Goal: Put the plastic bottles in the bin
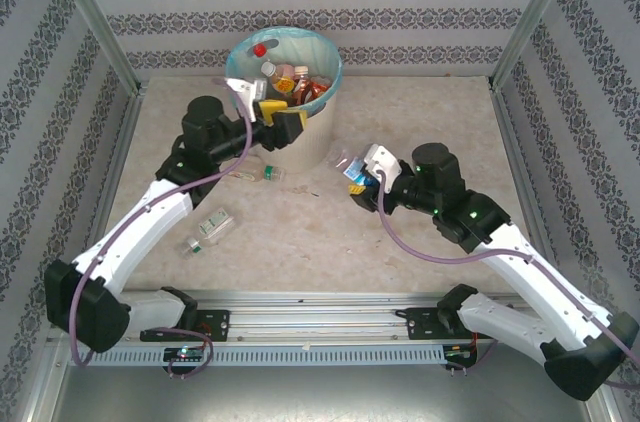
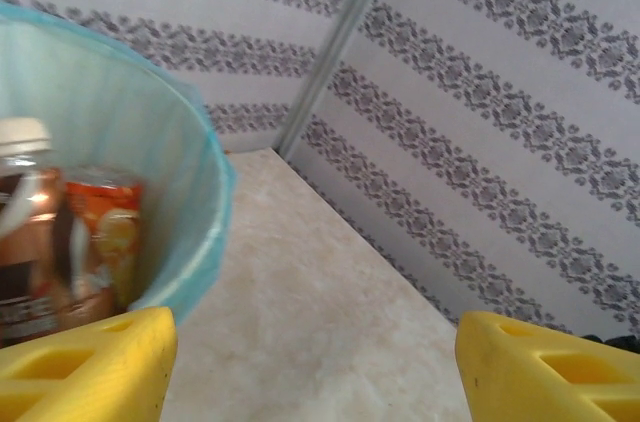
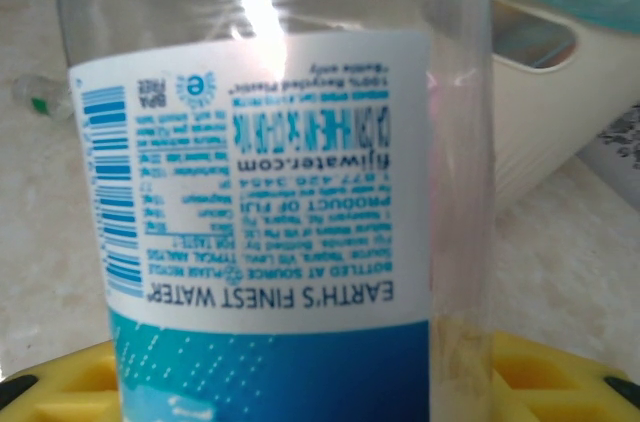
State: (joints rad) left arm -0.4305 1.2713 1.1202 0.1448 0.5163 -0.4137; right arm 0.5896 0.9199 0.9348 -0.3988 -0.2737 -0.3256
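The bin (image 1: 318,134), cream-white with a light blue liner, stands at the back centre and holds several plastic bottles (image 1: 296,82). My left gripper (image 1: 280,119) hangs open at its front-left rim, nothing between the yellow fingers (image 2: 95,362). In the left wrist view the bin's liner (image 2: 150,162) is at the left, with a brown bottle (image 2: 30,242) and an orange one (image 2: 108,232) inside. My right gripper (image 1: 355,180) is shut on a clear bottle (image 3: 280,172) with a blue and white label, right of the bin (image 3: 545,92).
Two clear bottles with green caps lie on the table left of centre: one (image 1: 268,174) in front of the bin and one (image 1: 210,230) farther to the front left. Patterned walls and metal posts enclose the table on three sides.
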